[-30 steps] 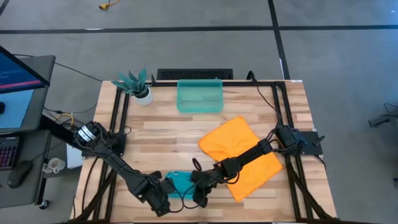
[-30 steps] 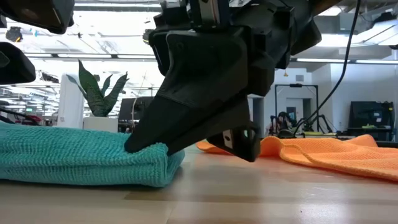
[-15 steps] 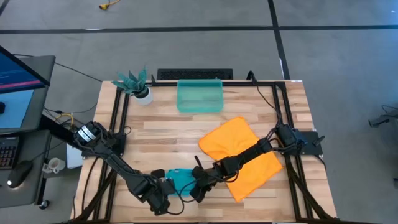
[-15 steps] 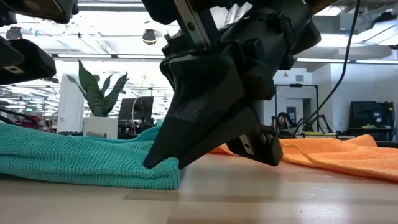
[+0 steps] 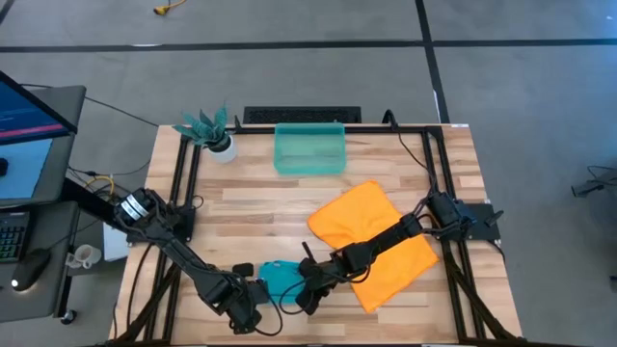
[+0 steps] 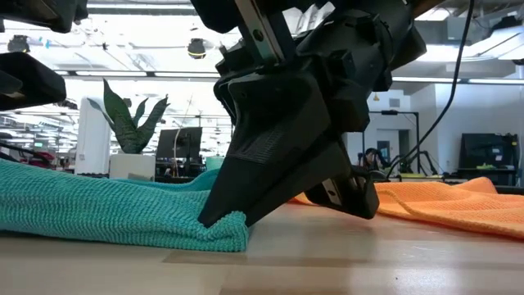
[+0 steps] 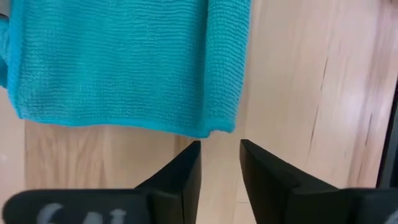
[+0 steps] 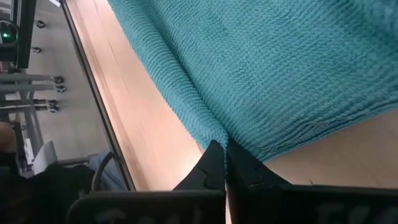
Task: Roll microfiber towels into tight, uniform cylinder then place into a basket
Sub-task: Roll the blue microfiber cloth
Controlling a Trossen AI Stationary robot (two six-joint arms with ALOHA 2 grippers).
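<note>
Pinching the hem of the teal towel (image 5: 280, 278) at the near edge of the desk (image 5: 260, 207), my right gripper (image 5: 301, 299) has its fingers pressed together on a small fold of the cloth; in the right wrist view the weave bunches right at the fingertips (image 8: 219, 160). The towel lies mostly flat, only loosely folded, not yet a cylinder. My left gripper (image 7: 219, 163) sits just beside the towel's opposite edge with its fingers a little apart and nothing between them, the cloth lying just ahead of the tips. Farther out, the larger orange towel (image 5: 362, 217) is spread loosely under my right arm, untouched and unrolled. Beyond it, at the far side of the desk, stands the teal-green basket (image 5: 309, 149), with nothing visible in it, and a small plant in a white pot (image 5: 212, 133) near its corner. I judge the risk is in the thin grip: holding only a bit of hem, the cloth may slip free or drag crooked, giving a loose, uneven roll. With my left gripper off the cloth, nothing pins the other edge, so the whole towel may slide instead of rolling.
</note>
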